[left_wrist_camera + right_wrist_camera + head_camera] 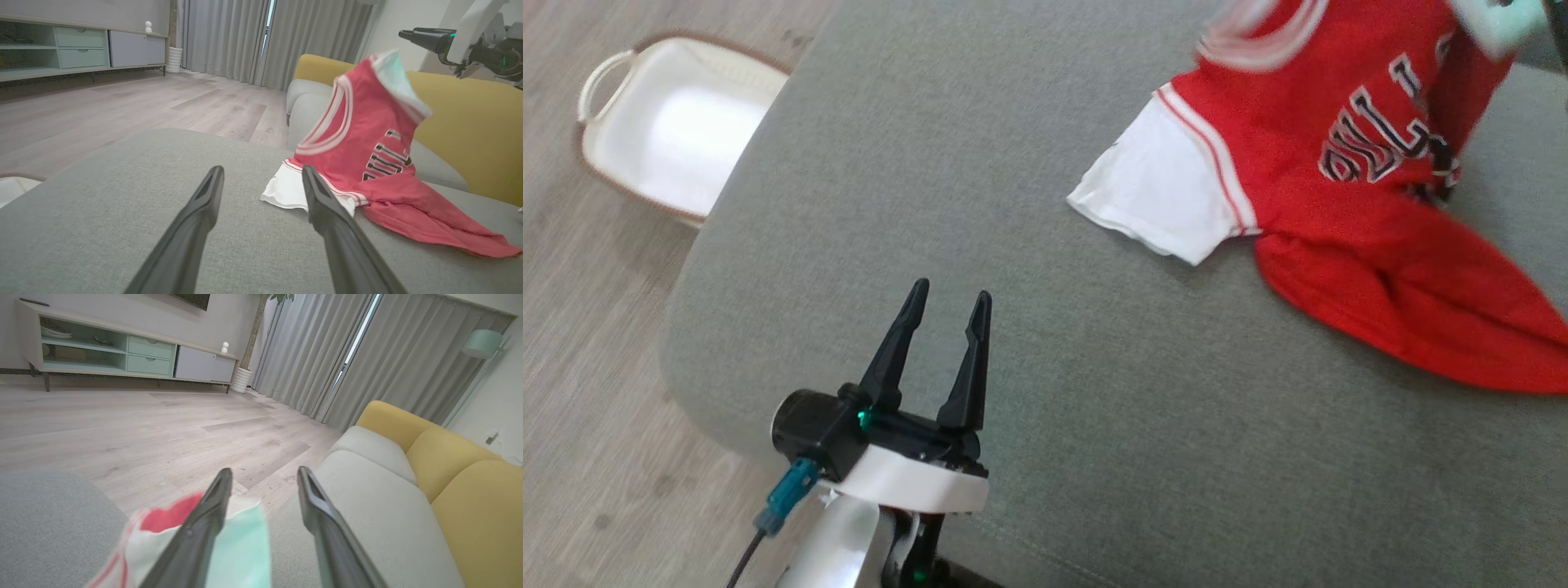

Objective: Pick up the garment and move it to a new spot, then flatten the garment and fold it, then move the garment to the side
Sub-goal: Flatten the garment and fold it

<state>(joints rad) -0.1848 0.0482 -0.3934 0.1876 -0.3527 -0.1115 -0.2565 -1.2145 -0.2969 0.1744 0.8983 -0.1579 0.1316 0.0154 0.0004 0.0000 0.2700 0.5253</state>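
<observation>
The garment (1347,204) is red with white trim, white sleeves and striped lettering across the chest. In the head view it sits toward the far right of the grey seat (1094,408). Its lower part lies spread on the fabric, with one red tail running out to the right and a white sleeve flat on the side nearer the left gripper (953,290). Its upper part stands up off the seat (blurred in all three views), with the collar and the second sleeve topmost.

The right gripper (264,470) is above that raised part. In its own wrist view the two fingers stand apart with nothing between them. The pale sleeve and a patch of red show below and behind the finger on that view's left, and I cannot tell whether cloth touches it. In the left wrist view the sleeve's top is just under the right gripper's fingertips, with a gap between.

The left gripper is spread wide as well and empty. It is over the near left part of the seat, well apart from the garment, with its fingers pointing roughly toward it.

Beyond the seat's left edge a white basket (670,139) with a brown rim sits on the wood floor (588,367). Farther off are a sofa (470,486) with grey cushions and a yellow back, grey curtains (367,355) and a low cabinet (122,355).
</observation>
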